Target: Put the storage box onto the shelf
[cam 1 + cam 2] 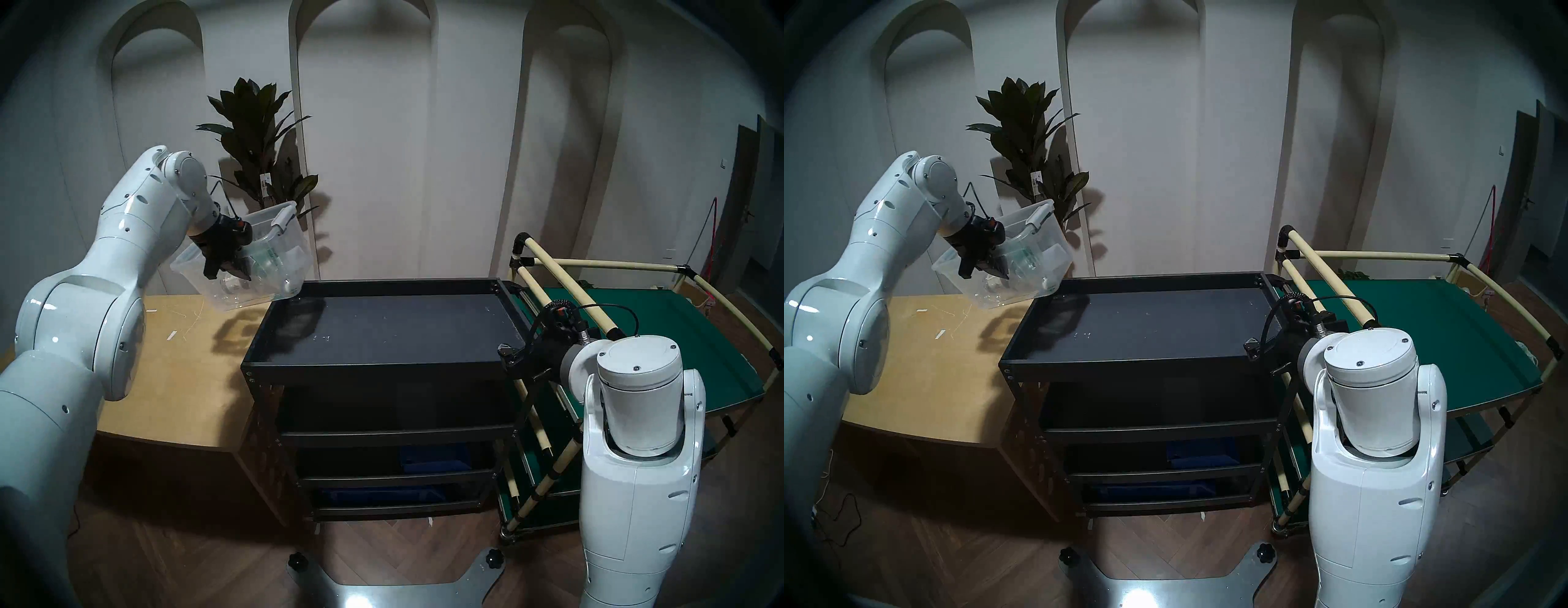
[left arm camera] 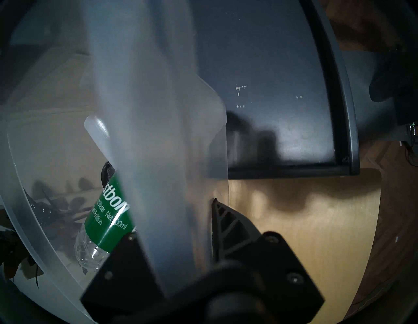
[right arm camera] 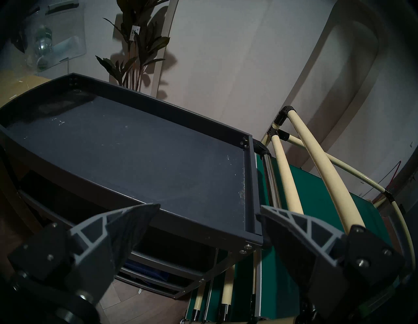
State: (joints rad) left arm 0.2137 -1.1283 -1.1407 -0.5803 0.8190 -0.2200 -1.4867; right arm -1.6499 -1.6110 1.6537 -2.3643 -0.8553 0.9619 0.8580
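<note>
The storage box (image 1: 275, 248) is a clear lidless bin with grey clip handles. It hangs tilted in the air above the wooden table, its low corner near the far left corner of the shelf (image 1: 373, 371). My left gripper (image 1: 229, 271) is shut on its long wall, one finger inside and one outside. A bottle with a green label (image 2: 108, 215) lies inside. The shelf is a black multi-tier rack with a rimmed tray top, which is bare. My right gripper (image 1: 505, 354) is open and empty at the shelf's front right corner. The box shows small in the right wrist view (image 3: 58, 43).
A light wooden table (image 1: 182, 361) stands left of the shelf, below the box. A green-decked cart with cream tubes (image 1: 662, 322) stands right of the shelf, close to my right arm. A potted plant (image 1: 259, 140) stands behind the box. Dark blue bins (image 1: 432, 458) sit on lower tiers.
</note>
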